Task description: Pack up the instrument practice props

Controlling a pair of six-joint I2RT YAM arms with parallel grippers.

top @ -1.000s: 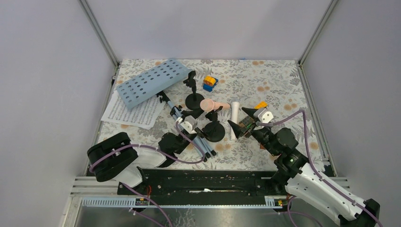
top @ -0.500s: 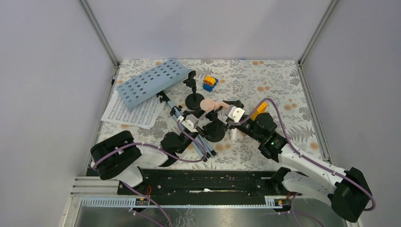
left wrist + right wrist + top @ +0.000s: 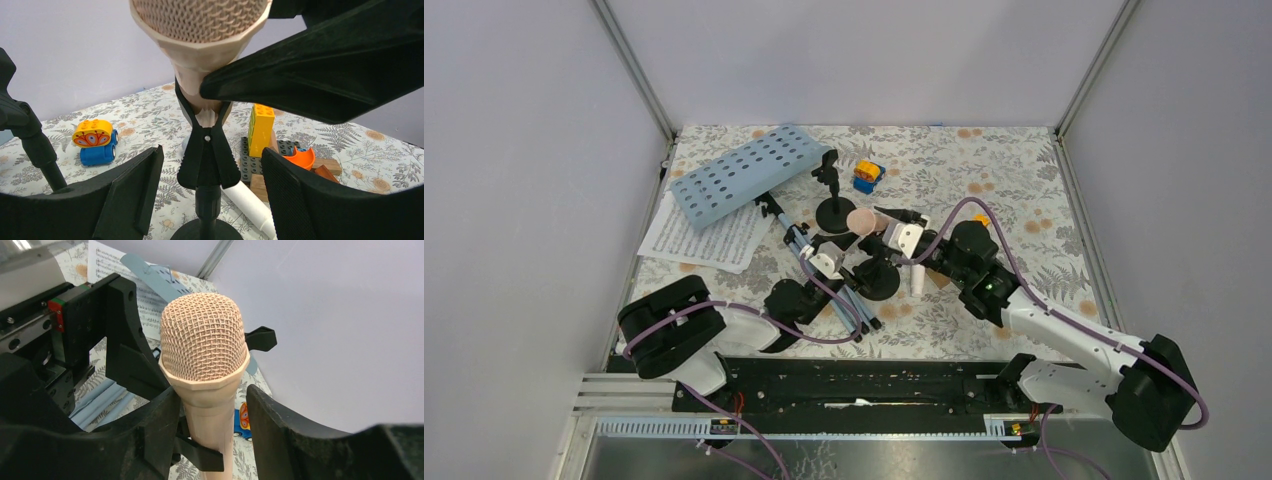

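Beneath my right gripper (image 3: 882, 220) spreads a floral-patterned table cover (image 3: 1014, 170); beyond it and to both sides, plain pale-grey walls (image 3: 854, 60) meet at metal corner posts (image 3: 637, 70), evenly lit.

We are seeing the pink microphone (image 3: 204, 347) showing a rough mesh grille over a smooth matt plastic body; the black mic holder (image 3: 206, 160) is looking matt, the yellow toy block (image 3: 261, 129) glossy, the desk (image 3: 1004, 170) wearing a matt floral-printed covering.

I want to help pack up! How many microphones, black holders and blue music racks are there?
Microphones: 2, a pink microphone and a white microphone
Black holders: 2, the far holder and the near holder
Blue music rack: 1
Total: 5
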